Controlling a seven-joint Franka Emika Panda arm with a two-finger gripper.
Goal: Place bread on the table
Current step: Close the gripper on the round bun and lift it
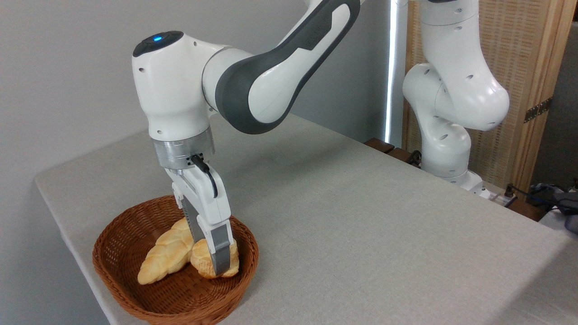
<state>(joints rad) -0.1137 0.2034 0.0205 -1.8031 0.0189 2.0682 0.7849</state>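
Two pieces of bread sit in the basket (135, 243), and the one I care about is the bread (202, 262), the small round golden roll low in the right side of the basket. My claw (219, 264) reaches straight down into the basket, and its near grey finger (220, 253) lies across the front of the roll. The other finger is hidden behind it from my camera, so I cannot tell whether the claw is closed on the roll. I cannot tell whether the roll rests on the wicker or is just clear of it. Touching its left side is the braided loaf (165, 257), angled from the basket's middle down toward its front left. The basket stands near the front left corner of the table (361, 216), whose grey cloth stretches away to the right toward the arm's base (451, 171).
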